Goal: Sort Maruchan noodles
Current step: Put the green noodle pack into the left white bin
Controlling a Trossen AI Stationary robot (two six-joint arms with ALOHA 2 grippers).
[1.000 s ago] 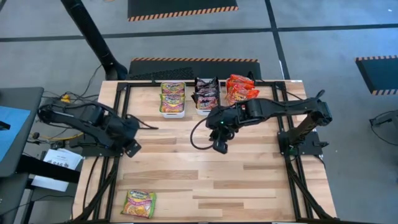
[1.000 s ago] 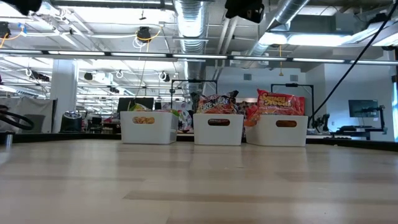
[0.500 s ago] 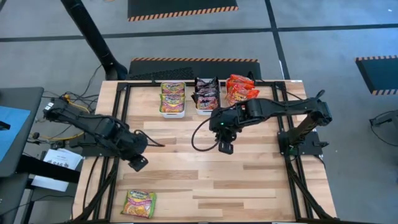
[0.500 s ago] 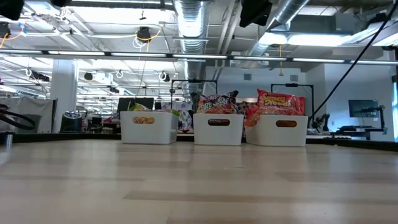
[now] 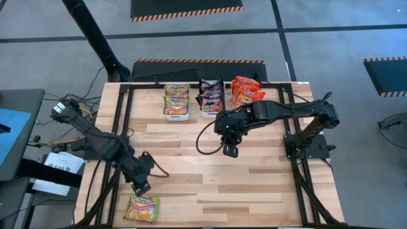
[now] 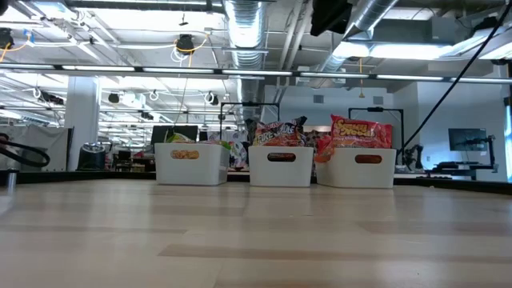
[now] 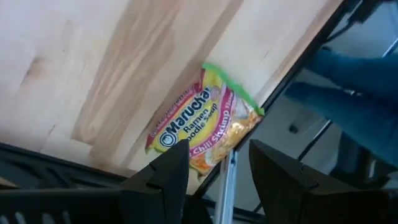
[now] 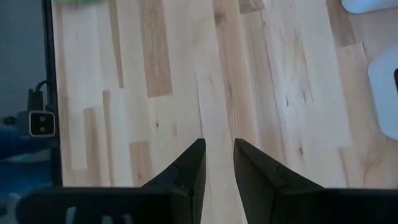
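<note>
Green-yellow, the loose noodle packet (image 5: 142, 208) is seen lying flat near the table's (image 5: 254, 191) front-left corner, its long axis running roughly along the front edge. Just behind it the left gripper (image 5: 141, 187) is held with jaws apart and empty. The right gripper (image 5: 229, 151) is poised mid-table before the three white bins (image 5: 177, 117), jaws slightly parted on nothing.

My table (image 5: 210, 184) of pale wood planks stands on a grey floor (image 5: 331, 25) crossed by dark lines, with a hazard-striped black mat (image 5: 184, 7) at top centre. Across it I see a bright hall: silver ducts (image 6: 244, 24) overhead, strip lights (image 6: 144, 16), a white column (image 6: 82, 112) at left.
</note>
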